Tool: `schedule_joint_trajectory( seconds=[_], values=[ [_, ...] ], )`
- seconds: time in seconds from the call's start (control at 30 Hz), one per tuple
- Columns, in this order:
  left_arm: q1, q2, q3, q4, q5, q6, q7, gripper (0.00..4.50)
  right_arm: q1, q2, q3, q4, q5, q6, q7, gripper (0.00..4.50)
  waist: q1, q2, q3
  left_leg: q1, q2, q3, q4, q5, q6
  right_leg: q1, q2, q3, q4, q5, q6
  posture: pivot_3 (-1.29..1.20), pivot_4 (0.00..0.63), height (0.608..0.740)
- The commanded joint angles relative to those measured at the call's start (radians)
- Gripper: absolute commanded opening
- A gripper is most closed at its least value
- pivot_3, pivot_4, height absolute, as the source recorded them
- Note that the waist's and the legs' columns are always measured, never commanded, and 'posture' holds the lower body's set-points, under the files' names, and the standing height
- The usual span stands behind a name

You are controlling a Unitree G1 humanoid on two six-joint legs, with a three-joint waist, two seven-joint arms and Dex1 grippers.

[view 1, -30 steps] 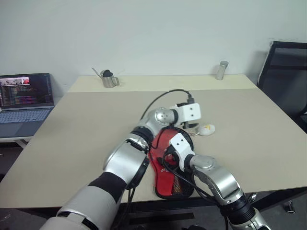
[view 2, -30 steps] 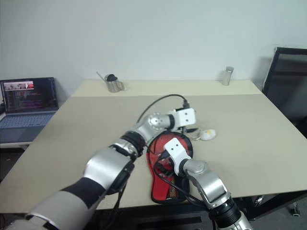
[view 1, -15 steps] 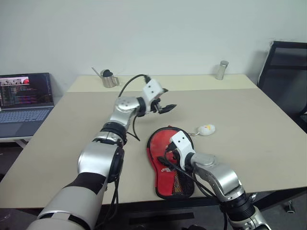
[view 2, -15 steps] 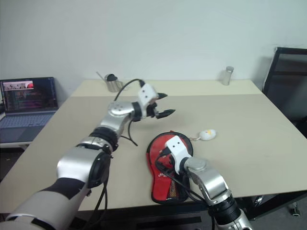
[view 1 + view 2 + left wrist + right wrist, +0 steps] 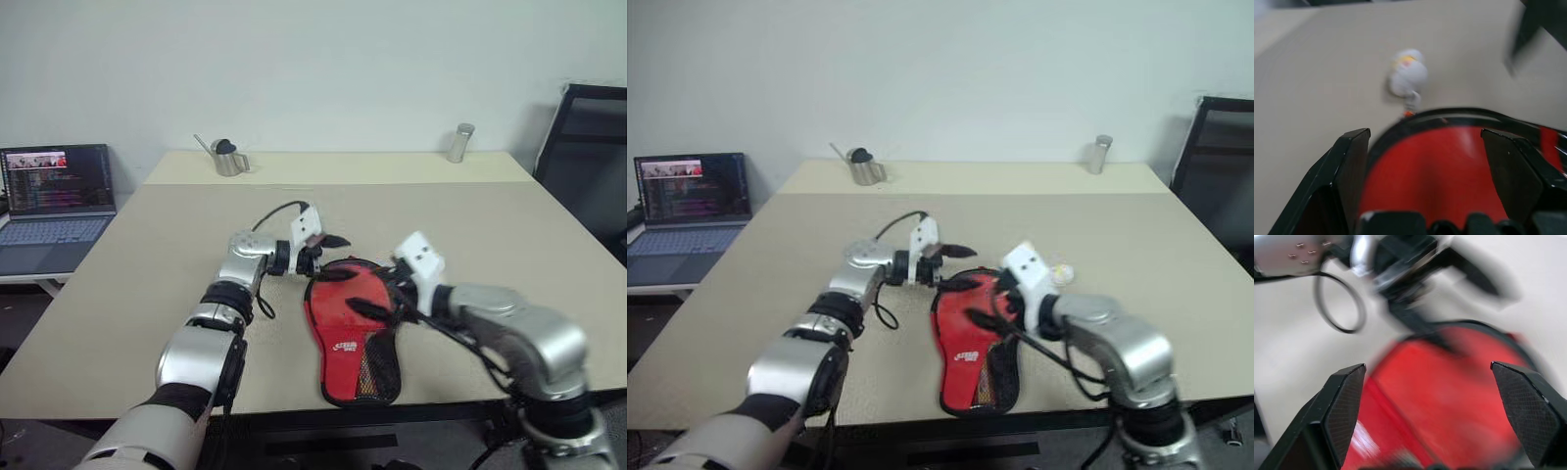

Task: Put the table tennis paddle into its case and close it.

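The case (image 5: 345,318) lies flat near the table's front edge, red side up with its logo and mesh showing, round end away from me. The table tennis paddle is hidden. My left gripper (image 5: 336,258) is open and low at the far left of the case's round end, pointing right; in the left wrist view its fingers (image 5: 1352,161) straddle the black zipper rim of the case (image 5: 1440,161). My right gripper (image 5: 377,294) hovers open over the round part from the right. In the right wrist view its wide-apart pads (image 5: 1344,401) frame the case (image 5: 1449,396).
A small white and yellow object (image 5: 1061,273) lies just right of the case's round end. At the table's far edge stand a metal pitcher (image 5: 227,157) and a metal cylinder (image 5: 458,143). A laptop (image 5: 54,191) sits off to the left, a black chair (image 5: 588,147) at the right.
My left gripper rose off the case, swung left, then came down at the case's far left rim. My right arm lifted but stayed over the case.
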Motion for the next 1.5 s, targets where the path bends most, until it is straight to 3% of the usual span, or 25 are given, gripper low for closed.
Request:
schedule_joint_trajectory(
  seconds=[0.03, 0.2, 0.4, 0.63, 0.93, 1.07, 1.33, 1.43, 1.5],
  values=[
    [0.013, -0.001, -0.033, -0.084, -0.001, 0.013, -0.022, 3.93, -0.027, -0.158, 0.011, 0.076, -0.061, -0.201, 0.108, 4.50, 0.000, 0.000, 0.000, 0.000, 0.000, 0.000, 0.000, 0.000, 0.000, 0.000, 0.000, 0.000, 0.000, 0.000, 0.000, 0.00, 0.150, 0.740],
    [0.035, -0.006, -0.053, -0.083, -0.002, 0.035, 0.025, 3.93, -0.079, -0.282, 0.186, 0.344, -0.300, -0.589, 0.170, 4.50, -0.006, 0.000, 0.000, 0.001, 0.001, 0.003, -0.001, 0.000, 0.000, -0.001, 0.001, 0.002, 0.000, 0.000, 0.000, 0.00, 0.150, 0.740],
    [0.038, -0.017, -0.067, -0.065, 0.007, 0.031, 0.079, 3.93, -0.209, -0.242, 0.360, 0.723, -0.548, -0.967, 0.197, 4.50, -0.003, -0.001, 0.001, 0.001, 0.001, 0.005, -0.001, 0.000, 0.000, -0.002, 0.001, 0.004, 0.000, 0.000, 0.000, 0.00, 0.150, 0.740],
    [0.056, -0.021, -0.080, -0.088, 0.007, 0.036, 0.076, 3.93, -0.379, -0.129, 0.426, 1.177, -0.713, -1.213, 0.142, 4.50, -0.003, -0.001, 0.001, 0.001, 0.000, 0.009, 0.000, 0.000, 0.000, -0.003, 0.001, 0.006, 0.001, 0.000, 0.001, 0.00, 0.150, 0.740],
    [0.067, -0.026, -0.098, -0.093, 0.016, 0.031, 0.080, 3.93, -0.481, -0.025, 0.429, 1.475, -0.802, -1.354, 0.112, 4.50, -0.007, -0.001, 0.001, 0.002, 0.001, 0.013, -0.001, 0.000, 0.000, -0.003, 0.001, 0.007, 0.002, 0.002, -0.001, 0.00, 0.150, 0.740],
    [0.047, -0.049, -0.101, -0.074, 0.017, 0.034, 0.090, 3.98, -0.495, 0.007, 0.419, 1.511, -0.808, -1.366, 0.127, 3.59, -0.009, -0.001, 0.001, 0.007, 0.001, 0.013, -0.001, 0.000, 0.000, 0.000, 0.001, 0.009, 0.003, 0.001, -0.001, 0.00, 0.150, 0.740],
    [0.013, -0.087, -0.120, 0.058, 0.067, 0.049, 0.148, 3.98, -0.490, 0.017, 0.403, 1.506, -0.814, -1.362, 0.165, 0.89, -0.014, -0.001, 0.001, 0.008, 0.002, 0.013, -0.001, 0.000, 0.001, 0.001, 0.002, 0.010, 0.003, 0.002, 0.000, 0.00, 0.150, 0.740],
    [0.013, -0.087, -0.130, 0.108, 0.096, 0.046, 0.181, 3.98, -0.483, 0.004, 0.391, 1.471, -0.809, -1.351, 0.187, 0.22, -0.015, -0.001, 0.001, 0.008, 0.002, 0.013, -0.002, 0.000, 0.001, 0.001, 0.002, 0.010, 0.003, 0.002, 0.000, 0.00, 0.150, 0.740],
    [0.019, -0.088, -0.128, 0.127, 0.100, 0.045, 0.182, 3.98, -0.469, -0.017, 0.381, 1.429, -0.803, -1.343, 0.209, 0.05, -0.016, 0.000, 0.001, 0.009, 0.001, 0.013, -0.001, 0.000, 0.001, 0.001, 0.002, 0.010, 0.003, 0.002, 0.000, 0.00, 0.150, 0.740]
  ],
)
